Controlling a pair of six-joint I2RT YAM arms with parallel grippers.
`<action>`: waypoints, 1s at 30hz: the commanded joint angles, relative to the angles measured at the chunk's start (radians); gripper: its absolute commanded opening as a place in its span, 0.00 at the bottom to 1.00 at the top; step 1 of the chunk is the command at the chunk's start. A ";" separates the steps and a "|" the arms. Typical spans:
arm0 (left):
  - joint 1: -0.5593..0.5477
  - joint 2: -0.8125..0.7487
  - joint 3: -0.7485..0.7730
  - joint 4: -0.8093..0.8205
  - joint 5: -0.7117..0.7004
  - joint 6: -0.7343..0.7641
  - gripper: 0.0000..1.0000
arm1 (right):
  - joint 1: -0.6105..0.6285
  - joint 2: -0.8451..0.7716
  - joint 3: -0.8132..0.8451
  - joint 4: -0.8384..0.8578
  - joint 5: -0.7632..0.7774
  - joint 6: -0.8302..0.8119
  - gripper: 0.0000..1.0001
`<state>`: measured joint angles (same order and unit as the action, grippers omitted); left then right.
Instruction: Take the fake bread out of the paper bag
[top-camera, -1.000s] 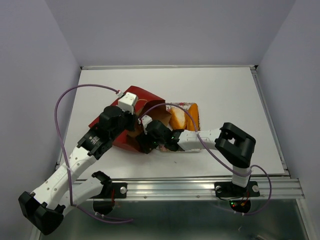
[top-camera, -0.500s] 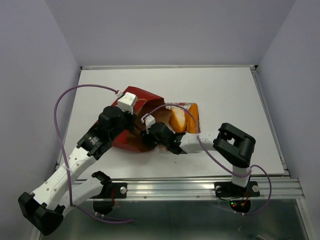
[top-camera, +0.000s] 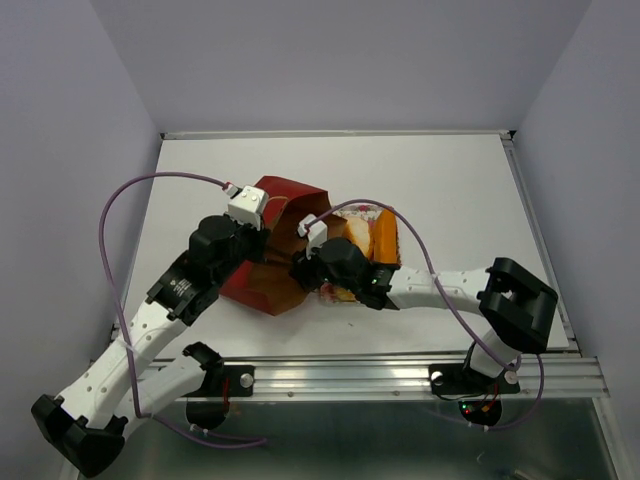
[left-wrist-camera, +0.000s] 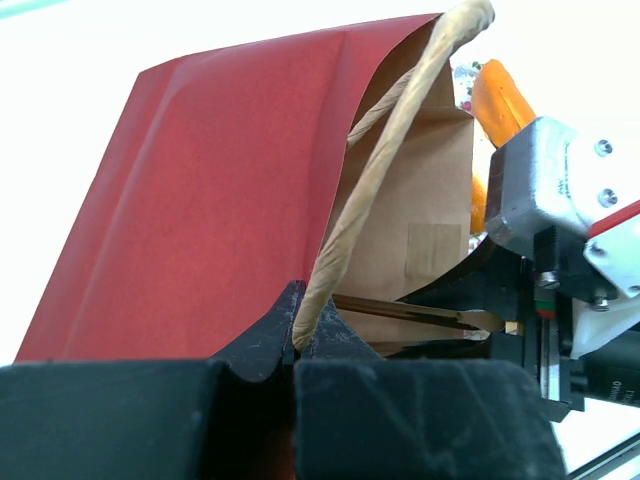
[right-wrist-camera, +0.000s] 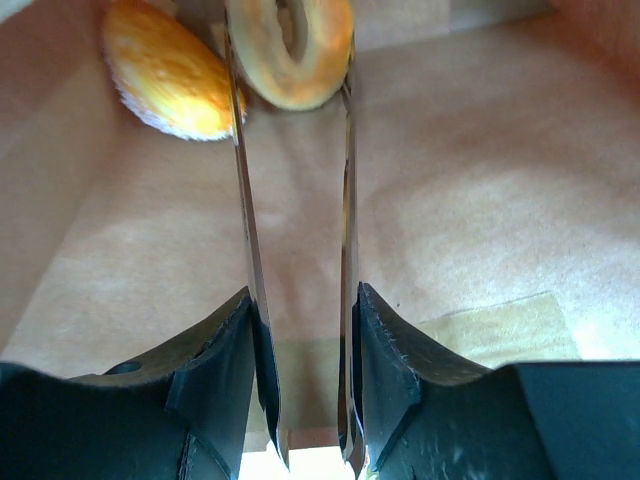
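left claw (left-wrist-camera: 300, 345) clamps the paper bag (top-camera: 262, 285) rim and handle, holding its mouth open; right claw (right-wrist-camera: 295, 60), narrowly parted inside, straddles the ring pastry (right-wrist-camera: 290, 50).

Red paper bag (left-wrist-camera: 220, 190), kraft-brown inside; golden-orange fake bread (right-wrist-camera: 290, 50).

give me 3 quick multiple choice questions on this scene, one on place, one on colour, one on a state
1. Where is the right gripper?
A. inside the paper bag
B. over bare table
C. at its base

2. What colour is the bag's outside?
A. blue
B. red
C. green

3. What does the left gripper hold?
A. nothing
B. a bun
C. the bag's cord handle

Answers:
1 A, brown paper surrounds its fingers, with the ring pastry at their tips.
2 B, the outer panel is red.
3 C, the cord runs into its closed jaws.
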<state>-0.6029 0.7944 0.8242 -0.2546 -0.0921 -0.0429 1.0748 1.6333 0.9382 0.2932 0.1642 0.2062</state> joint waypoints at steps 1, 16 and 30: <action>-0.003 -0.040 -0.007 0.017 -0.014 0.000 0.00 | 0.004 -0.035 -0.010 0.034 -0.029 0.016 0.20; -0.005 -0.058 -0.014 0.029 -0.058 -0.003 0.00 | 0.004 -0.171 -0.029 -0.012 0.142 0.033 0.01; -0.003 -0.063 -0.005 0.067 -0.227 -0.086 0.00 | 0.004 -0.607 -0.047 -0.331 0.193 0.105 0.01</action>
<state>-0.6033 0.7486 0.8242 -0.2501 -0.2405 -0.0944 1.0748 1.1397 0.8993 0.0479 0.3126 0.2672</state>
